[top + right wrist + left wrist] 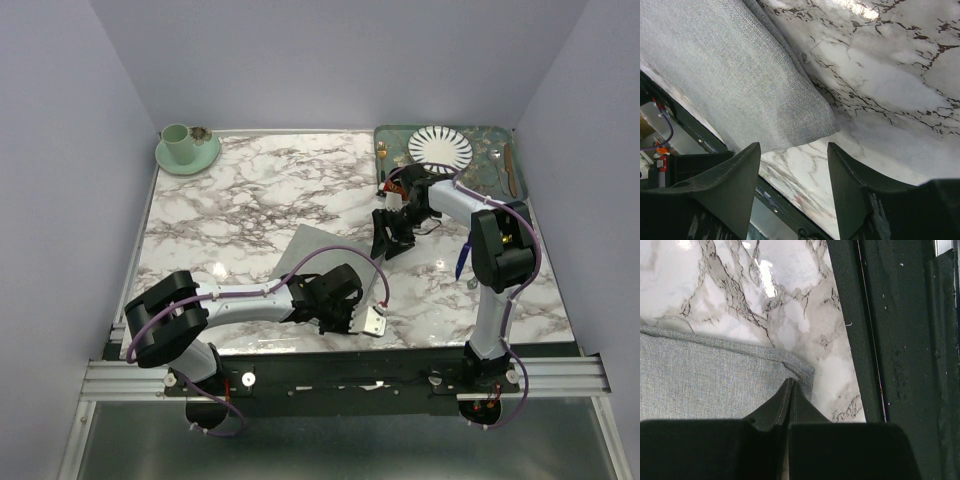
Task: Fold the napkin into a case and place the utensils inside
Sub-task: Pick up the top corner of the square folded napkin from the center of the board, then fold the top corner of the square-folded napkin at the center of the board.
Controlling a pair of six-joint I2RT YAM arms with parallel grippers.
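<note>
The grey napkin [312,250] lies flat on the marble table [240,200], its near part under my left arm. In the left wrist view my left gripper [790,384] is shut, with its tips pinched at the hem of the napkin's [715,380] near corner, close to the table's black front edge. My right gripper [793,150] hangs open just off another napkin corner [790,100], nothing between its fingers. A utensil with a dark blue handle [461,262] lies by the right arm, partly hidden. Another slim utensil [510,166] lies on the tray.
A green patterned tray [490,135] at the back right holds a striped plate [440,147] and a small gold fork [381,152]. A green cup on a saucer [183,148] stands at the back left. The table's dark front rail [900,340] runs beside my left gripper.
</note>
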